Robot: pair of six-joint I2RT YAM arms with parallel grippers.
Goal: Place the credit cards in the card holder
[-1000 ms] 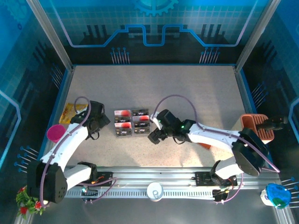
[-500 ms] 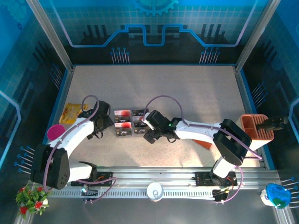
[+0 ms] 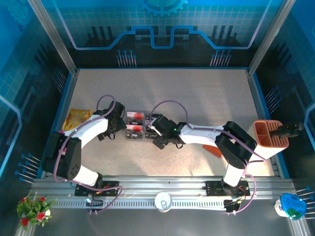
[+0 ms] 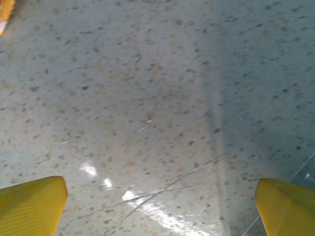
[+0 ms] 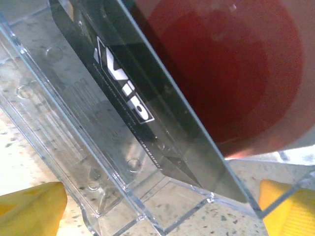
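Black credit cards [image 3: 134, 129] crowded — left claw [image 4: 160, 204] and right claw [image 5: 160, 206], both spread, have moved in.

Speckled beige table [image 3: 197, 93] carried: credit cards [image 3: 133, 118] in a clear tray [image 5: 74, 162] left of centre, yellow packet [image 3: 76, 118] near left edge, orange-red card holder [image 3: 215, 151] right of centre, partly hidden.

One of the credit cards [image 5: 123, 91], seen close in the right wrist view against a clear plastic tray [image 5: 49, 118], is showing the white outlined letters "VIP" on its dark face. A line of finer print is running just beneath those letters, and it is proving too small and blurred to read. In the overhead view the white markings on the cards are appearing only as illegible patches.
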